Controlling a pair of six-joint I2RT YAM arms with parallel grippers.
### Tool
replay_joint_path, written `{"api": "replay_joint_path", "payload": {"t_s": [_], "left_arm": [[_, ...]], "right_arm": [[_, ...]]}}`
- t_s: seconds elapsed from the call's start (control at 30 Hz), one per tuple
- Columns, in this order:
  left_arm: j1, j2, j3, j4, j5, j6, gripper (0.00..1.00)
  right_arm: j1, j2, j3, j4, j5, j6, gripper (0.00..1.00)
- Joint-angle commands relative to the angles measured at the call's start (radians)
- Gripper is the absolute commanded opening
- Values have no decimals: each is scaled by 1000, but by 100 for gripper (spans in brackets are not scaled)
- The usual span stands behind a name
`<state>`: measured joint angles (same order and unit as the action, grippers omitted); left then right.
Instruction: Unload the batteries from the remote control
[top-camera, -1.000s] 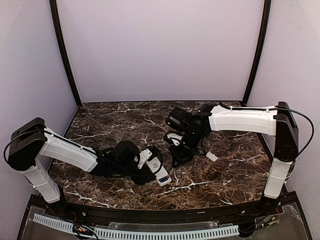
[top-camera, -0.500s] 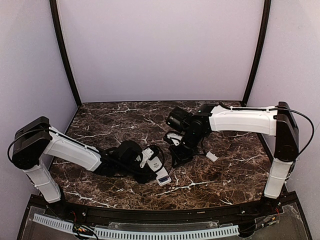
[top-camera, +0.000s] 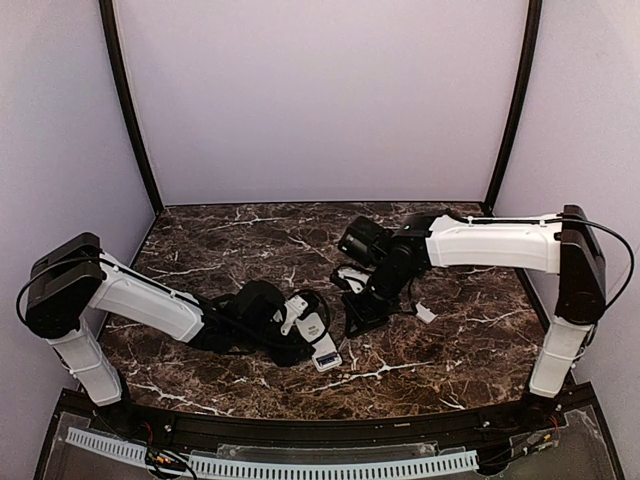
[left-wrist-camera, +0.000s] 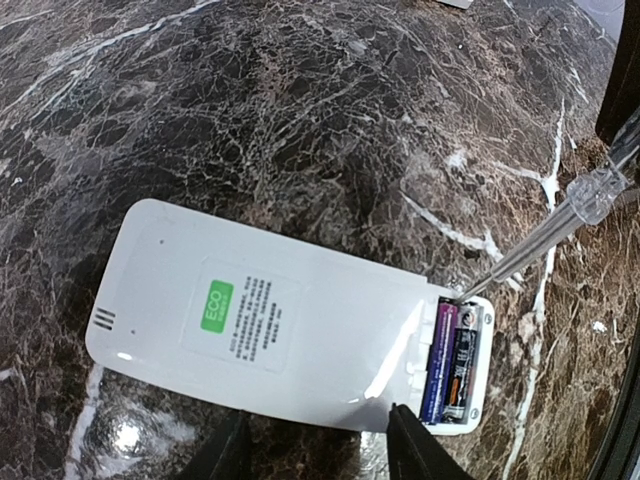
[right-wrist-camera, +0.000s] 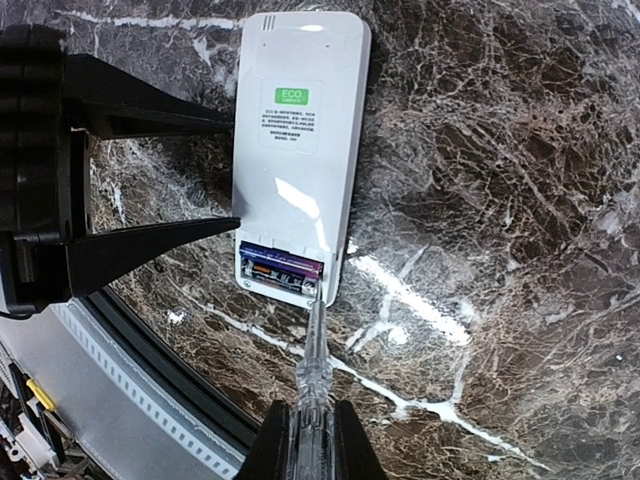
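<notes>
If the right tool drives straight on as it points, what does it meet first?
The right tool holds a clear screwdriver whose tip sits at the remote control's open bay, so likely the batteries first; contact depth is unclear.

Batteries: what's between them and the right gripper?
Only the clear screwdriver the right gripper holds, tip at the batteries in the remote; the right wrist view shows it.

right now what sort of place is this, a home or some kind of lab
Most likely a lab robot cell, not a home: plain lilac walls and black frame posts box in a marble-patterned table, with a left arm and right arm bolted at its near edge.
</notes>
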<state>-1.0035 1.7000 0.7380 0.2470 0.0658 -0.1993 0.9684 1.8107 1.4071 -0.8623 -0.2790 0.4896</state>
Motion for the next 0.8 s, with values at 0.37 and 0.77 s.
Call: {"api": "replay_joint_path", "payload": {"t_s": [0.37,0.77], "left_arm": [[-1,50,8,-14,-16,-6,42],[-2,65,-2,-12,-20,-13,41]], "right_arm": [[-6,-11,-163,182,-110,39,0],[-38,-58,-285,302,-166,64,0]]}}
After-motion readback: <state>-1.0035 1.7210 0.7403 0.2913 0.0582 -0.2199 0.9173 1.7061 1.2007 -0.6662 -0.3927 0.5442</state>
